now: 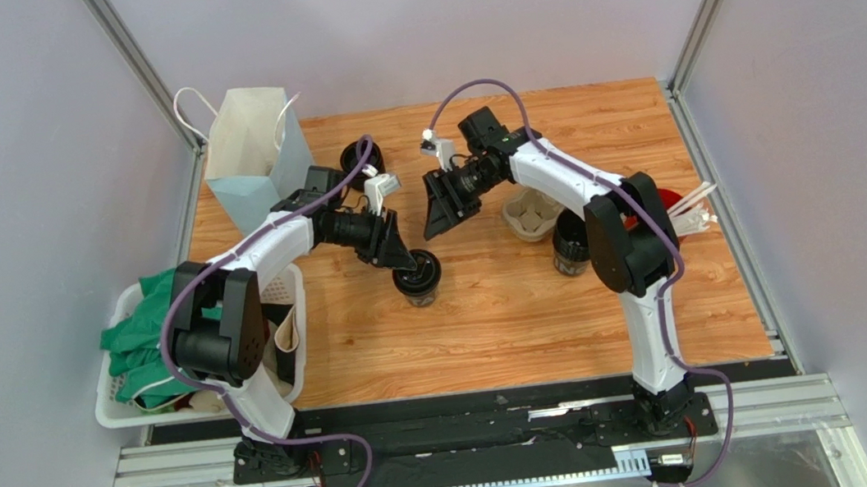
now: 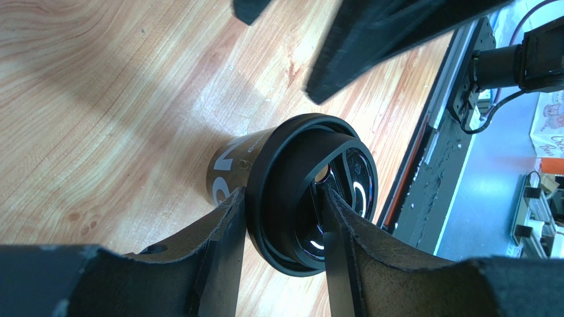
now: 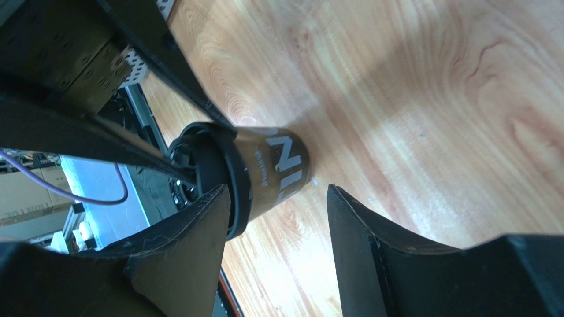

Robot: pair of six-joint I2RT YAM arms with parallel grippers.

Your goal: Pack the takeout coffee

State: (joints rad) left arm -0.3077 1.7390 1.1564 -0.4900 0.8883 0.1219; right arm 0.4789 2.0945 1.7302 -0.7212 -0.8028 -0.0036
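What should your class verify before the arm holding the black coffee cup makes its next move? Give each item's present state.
1. Left tool clamped on the takeout coffee: ok; one finger sits outside the lid rim, the other inside the lid's recess.
2. Cup lifted off the table: cannot tell.
3. Right tool open and apart from the cup: ok.
4. Cardboard cup tray has a free well: ok; the right arm only partly covers it.
5. Paper bag standing upright: ok.
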